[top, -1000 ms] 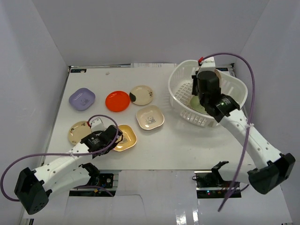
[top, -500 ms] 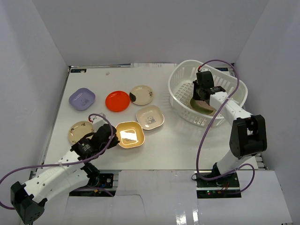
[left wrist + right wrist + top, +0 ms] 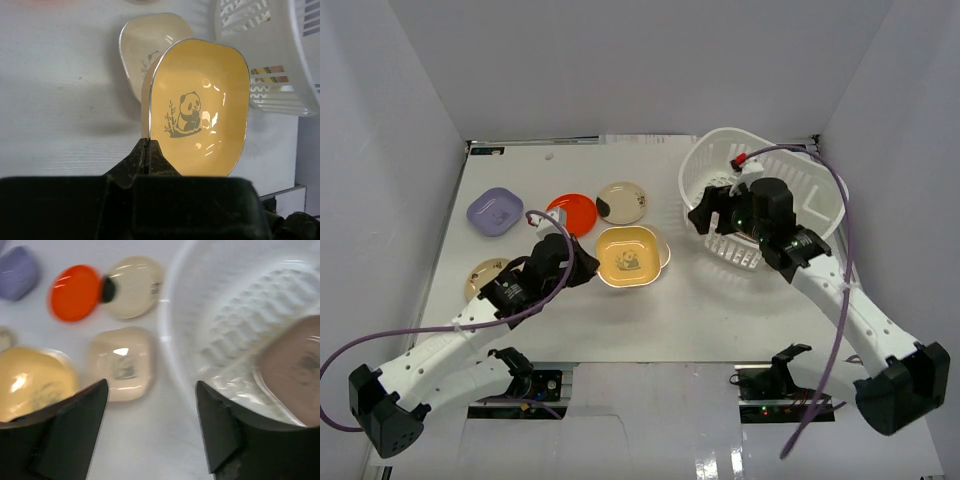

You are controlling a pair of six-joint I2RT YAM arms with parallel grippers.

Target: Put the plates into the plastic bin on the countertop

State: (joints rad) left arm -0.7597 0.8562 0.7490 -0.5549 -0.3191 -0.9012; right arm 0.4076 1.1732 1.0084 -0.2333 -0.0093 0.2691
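Note:
My left gripper [image 3: 148, 142] is shut on the rim of a yellow panda plate [image 3: 200, 107], held tilted above the countertop [image 3: 670, 310]. In the top view the yellow plate [image 3: 625, 257] overlaps a cream rounded-square plate [image 3: 663, 252]. The white slotted plastic bin [image 3: 817, 190] stands at the right. My right gripper [image 3: 710, 212] hangs open and empty over the bin's left rim [image 3: 170, 340]. A brown plate [image 3: 295, 365] lies inside the bin. Lavender [image 3: 495, 211], red [image 3: 577, 210], round cream [image 3: 621, 202] and beige [image 3: 482, 276] plates lie on the countertop.
White walls enclose the countertop on three sides. The left arm [image 3: 470, 320] crosses the near-left area and partly covers the red and beige plates. Purple cables loop from both arms. The cream rounded-square plate [image 3: 145, 45] lies just beyond the held one.
My left gripper has lifted the yellow plate and carried it right, over the cream square plate. My right gripper has opened, left the brown plate in the bin and swung left.

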